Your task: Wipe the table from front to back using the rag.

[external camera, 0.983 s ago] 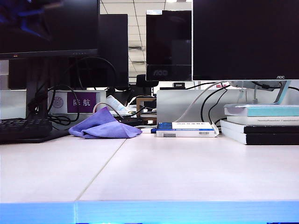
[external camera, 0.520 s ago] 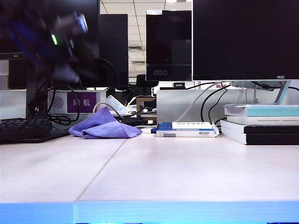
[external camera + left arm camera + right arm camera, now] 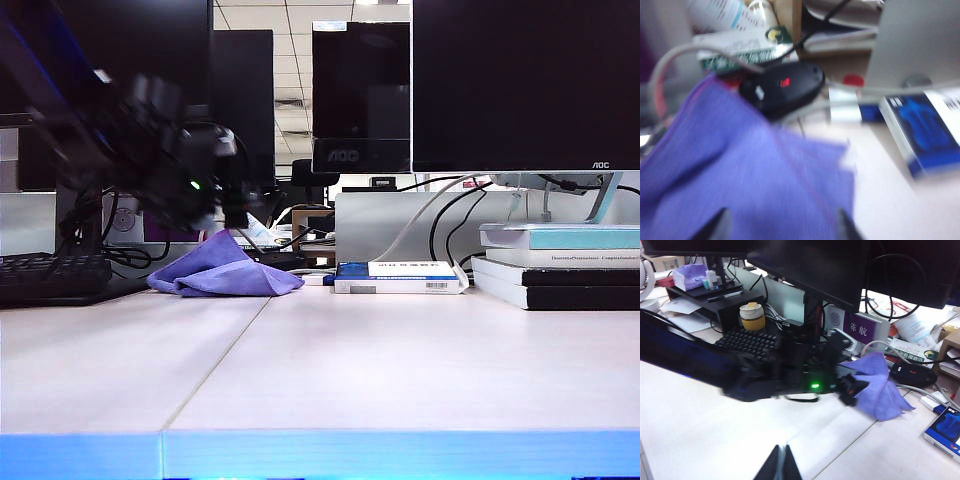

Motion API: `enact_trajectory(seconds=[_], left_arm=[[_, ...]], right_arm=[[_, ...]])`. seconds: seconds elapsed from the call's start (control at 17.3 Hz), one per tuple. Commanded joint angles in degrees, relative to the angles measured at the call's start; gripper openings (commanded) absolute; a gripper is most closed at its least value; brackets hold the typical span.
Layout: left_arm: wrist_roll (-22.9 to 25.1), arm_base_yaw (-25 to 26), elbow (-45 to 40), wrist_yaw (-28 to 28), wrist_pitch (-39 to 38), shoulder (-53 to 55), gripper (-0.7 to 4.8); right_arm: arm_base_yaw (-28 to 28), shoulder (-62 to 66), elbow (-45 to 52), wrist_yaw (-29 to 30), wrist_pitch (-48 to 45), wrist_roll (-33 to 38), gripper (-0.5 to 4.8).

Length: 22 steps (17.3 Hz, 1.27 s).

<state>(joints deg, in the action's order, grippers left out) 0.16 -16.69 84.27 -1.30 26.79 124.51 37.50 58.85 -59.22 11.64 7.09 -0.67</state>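
Note:
The lavender rag point(image 3: 225, 272) lies bunched at the back left of the pale table point(image 3: 400, 370), beside the seam line. My left gripper point(image 3: 232, 212) is blurred with motion and hangs just above the rag's peak. In the left wrist view the rag point(image 3: 745, 175) fills the space under my left gripper point(image 3: 782, 227), whose fingers stand wide apart with nothing pinched. The right wrist view shows the rag point(image 3: 880, 387) beyond the left arm. My right gripper point(image 3: 782, 462) hovers over bare table point(image 3: 690, 410) with its tips pressed together, and it is out of the exterior view.
A black keyboard point(image 3: 50, 275) sits left of the rag. A blue-and-white box point(image 3: 400, 277) and stacked books point(image 3: 560, 265) line the back right. A black mouse point(image 3: 782, 87), cables and monitor stands crowd behind the rag. A yellow cup point(image 3: 752, 316) stands behind the keyboard.
The left arm swung in from the upper left and dropped to just over the rag. The rag has kept its place and shape.

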Motion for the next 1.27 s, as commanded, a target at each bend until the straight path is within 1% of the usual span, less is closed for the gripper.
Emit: enact_trajectory(seconds=[0.06,0.12,0.23,0.29,0.35,0.4,0.58,0.64,0.69,0.75,0.81,0.87,0.98,1.04,1.1,1.21,1.27], left_arm=[[-0.37,-0.09,7.78,3.04,-0.5,5.84,2.67],[-1.29,-0.07,10.62,3.02,-1.09,8.2,2.67],[-1.25,-0.07,17.66,3.26,-3.63,14.16,2.67],[-1.25,-0.07,19.67,4.44,-3.69,16.35,2.6],[-1.27,-0.07,20.35,5.7,-4.15,17.31,2.23],[-1.27,-0.04,20.72,6.67,-4.46,18.18,2.06],[-1.25,0.33,23.41,6.64,-4.55,21.7,2.05],[-1.25,0.37,24.5,6.64,-4.79,22.67,1.91],[-1.25,0.37,27.65,6.82,-5.81,24.83,-0.05],[-1.25,0.37,28.46,7.67,-5.95,25.11,-0.05],[-1.25,0.37,30.27,9.73,-6.64,25.49,-0.05],[-1.25,0.5,31.65,9.66,-7.69,25.68,-0.05],[-1.25,0.59,39.95,9.4,-13.97,29.2,-0.05],[-1.25,0.59,42.73,9.05,-15.23,30.67,-0.05],[-1.25,0.59,44.39,9.09,-16.9,31.41,-0.05],[-1.25,0.59,44.61,9.2,-19.39,31.58,-0.05],[-0.98,0.59,44.61,9.2,-22.64,31.56,-0.05]], right_arm=[[0.28,-0.15,-0.31,0.0,-0.9,0.02,-0.01],[0.28,-0.15,-0.31,0.02,-0.87,0.04,-0.01],[0.28,-0.15,-0.31,0.02,-0.87,0.11,-0.01],[0.28,-0.15,-0.31,0.02,-0.76,0.26,-0.01],[0.28,-0.2,-0.31,0.04,-0.28,0.26,-0.01],[0.31,-0.2,-0.31,0.07,0.35,0.52,-0.01],[0.31,-0.22,-0.31,0.07,0.42,0.66,-0.01],[0.31,-0.22,-0.31,0.07,0.46,0.66,-0.01],[0.31,-0.2,-0.31,0.07,0.46,0.66,-0.01],[0.31,-0.2,-0.31,0.07,0.46,0.66,-0.01],[0.33,-0.2,-0.31,0.07,0.46,0.66,-0.01],[0.31,-0.2,-0.31,0.04,0.46,0.66,-0.01],[0.31,-0.13,-0.31,0.02,0.46,0.66,-0.01],[0.31,-0.13,-0.31,0.02,0.48,0.66,-0.01],[0.31,-0.13,-0.31,0.04,0.46,0.66,-0.01],[0.31,-0.13,-0.31,0.02,0.46,0.66,-0.01],[0.31,-0.13,-0.31,0.04,0.44,0.66,-0.01]])
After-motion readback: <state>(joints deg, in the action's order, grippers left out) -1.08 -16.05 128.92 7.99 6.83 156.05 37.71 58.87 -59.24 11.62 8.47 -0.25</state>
